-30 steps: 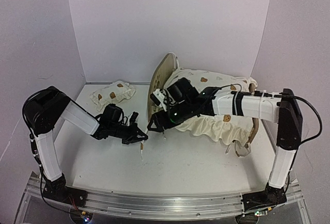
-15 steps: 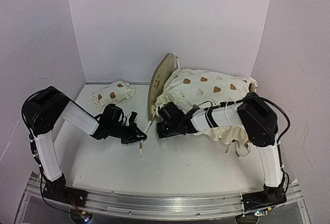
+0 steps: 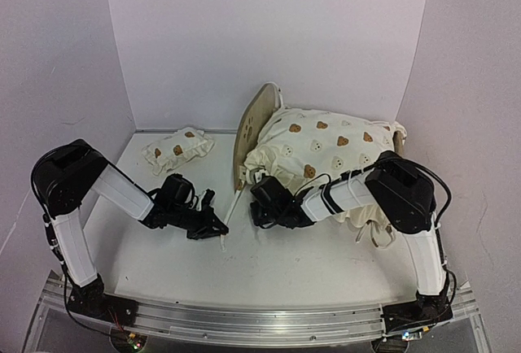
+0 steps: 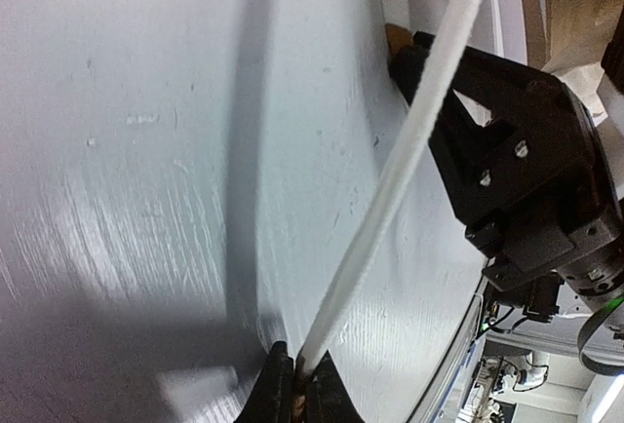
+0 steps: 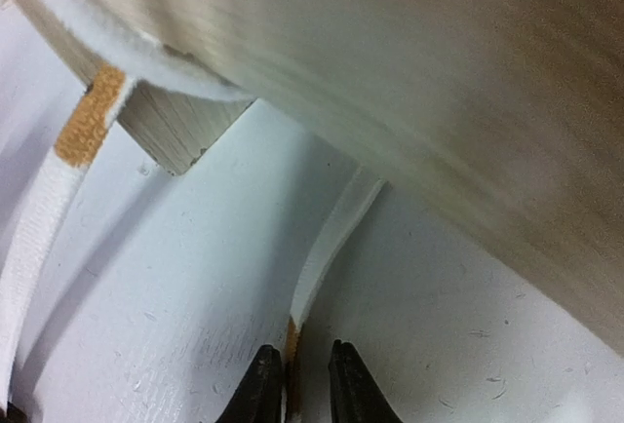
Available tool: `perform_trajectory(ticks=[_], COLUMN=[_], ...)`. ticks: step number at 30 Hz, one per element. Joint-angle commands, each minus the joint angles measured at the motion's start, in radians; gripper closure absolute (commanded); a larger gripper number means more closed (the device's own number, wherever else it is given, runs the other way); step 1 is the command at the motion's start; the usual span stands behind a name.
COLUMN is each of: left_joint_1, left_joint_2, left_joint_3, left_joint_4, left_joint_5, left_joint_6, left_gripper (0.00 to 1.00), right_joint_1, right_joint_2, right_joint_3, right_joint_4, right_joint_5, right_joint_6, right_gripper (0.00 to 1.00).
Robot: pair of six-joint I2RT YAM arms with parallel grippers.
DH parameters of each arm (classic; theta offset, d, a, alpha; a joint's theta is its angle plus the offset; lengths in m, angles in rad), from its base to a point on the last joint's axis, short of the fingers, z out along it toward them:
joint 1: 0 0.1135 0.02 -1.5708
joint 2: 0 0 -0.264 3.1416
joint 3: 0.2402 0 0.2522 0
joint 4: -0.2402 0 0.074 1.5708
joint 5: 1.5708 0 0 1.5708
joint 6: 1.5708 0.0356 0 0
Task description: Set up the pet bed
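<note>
Standing toward the back right of the white desk (image 3: 309, 272), the small light plywood pet bed (image 3: 251, 129) with its rounded headboard carried the large cream bear-print ruffled cushion (image 3: 326, 145) on top. The step looked to be gathering the cushion's ties at the headboard end. The left tool (image 4: 297, 399) was clamped tight on the tan tip of one white fabric tie (image 4: 390, 199), which ran taut. The right tool (image 5: 297, 384) sat low over the desk, its jaws a narrow gap apart around the tan tip of a second white tie (image 5: 327, 238), seemingly not pinching it. It would do well to close squarely on that tip before lifting, with the left pulling only gently so the light frame would not slide. Counted: one bed, one cushion, one small bear-print pillow (image 3: 177, 148) well to the left, two ties at this end, two tools.
</note>
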Motion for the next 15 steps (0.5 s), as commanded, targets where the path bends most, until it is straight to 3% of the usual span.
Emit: perform_trajectory(ticks=[1, 7, 15], left_joint_1=[-0.015, -0.023, -0.089], left_joint_2=[-0.067, -0.122, -0.086], left_joint_3=[-0.040, -0.051, 0.053], left_joint_4=[0.004, 0.002, 0.000], left_joint_5=[-0.015, -0.076, -0.193], left_joint_6=[0.003, 0.050, 0.142], left_gripper=[0.94, 1.00, 1.00], right_joint_1=[-0.009, -0.004, -0.005], right_joint_2=[-0.015, -0.110, -0.403], right_joint_3=[-0.051, -0.094, -0.147], right_joint_4=[-0.041, 0.000, 0.015], right_joint_5=[-0.042, -0.155, -0.500], right_joint_6=[0.008, -0.037, -0.048], right_gripper=[0.82, 1.00, 1.00])
